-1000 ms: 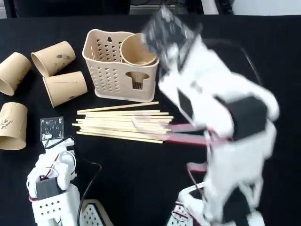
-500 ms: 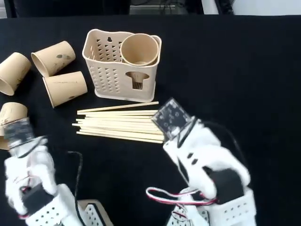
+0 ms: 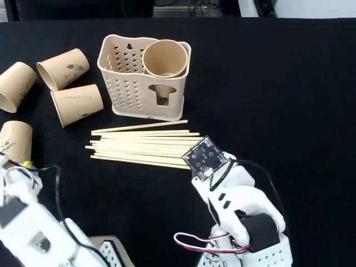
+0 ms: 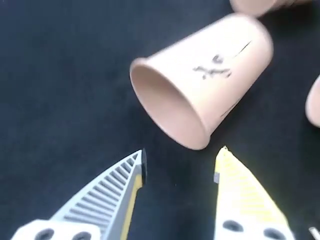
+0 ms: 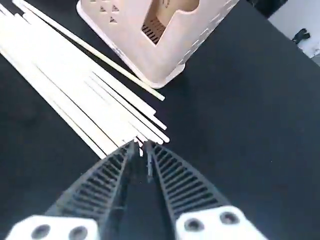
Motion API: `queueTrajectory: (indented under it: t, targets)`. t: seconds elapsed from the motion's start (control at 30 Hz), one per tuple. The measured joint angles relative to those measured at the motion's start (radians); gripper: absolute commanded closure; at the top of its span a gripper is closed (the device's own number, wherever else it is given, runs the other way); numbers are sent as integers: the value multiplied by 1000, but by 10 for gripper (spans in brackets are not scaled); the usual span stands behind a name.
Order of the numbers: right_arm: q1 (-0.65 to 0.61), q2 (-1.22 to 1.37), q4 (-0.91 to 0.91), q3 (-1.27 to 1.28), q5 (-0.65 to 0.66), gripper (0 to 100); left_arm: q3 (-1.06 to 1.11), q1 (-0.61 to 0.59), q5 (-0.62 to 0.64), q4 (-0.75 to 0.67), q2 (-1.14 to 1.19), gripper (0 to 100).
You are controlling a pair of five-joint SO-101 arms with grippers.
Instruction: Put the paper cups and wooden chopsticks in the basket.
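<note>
1. Well left of the basket, and nearer the arms than it, the left hand hovers partly open and holds nothing. Its 2 tips point at the mouth of the marked cup, which lies on its side on the desk just clear of them.
2. 3 more paper cups lie on their sides left of the basket. The far cup is farthest from it, the spotted cup is nearer, and the near cup is just beside its wall without touching.
3. We judge these cups very light, thin-walled and easy to crush or set rolling. The best hold is over the rim, 1 finger inside the mouth and 1 outside, with a soft squeeze.
4. The basket stands upright with 1 standing cup already in its right-hand end.
5. The wooden chopsticks lie in a loose flat bundle just in front of the basket, apart from it. We expect them to be light, stiff and smooth, so they may slip or fan out. Pinching a few near mid-length should keep them level.
6. In front of the basket and slightly right, the right hand sits at the bundle's end. It is closed to a thin slit, and we see nothing gripped.
</note>
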Motion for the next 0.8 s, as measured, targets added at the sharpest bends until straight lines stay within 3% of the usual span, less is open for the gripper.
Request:
queueTrajectory:
  t: [0.3, 0.43, 0.57, 0.8]
  targets:
    - [0, -3, -3, 28, 0, 962, -12, 0, 123, -384, 374, 766]
    - [0, -3, -5, 41, 0, 962, 18, 0, 215, -532, 394, 802]
    - [0, -3, -6, 52, 0, 962, 78, 0, 264, -658, 396, 970]
    - [0, -3, -6, 52, 0, 962, 114, 0, 267, -760, 396, 971]
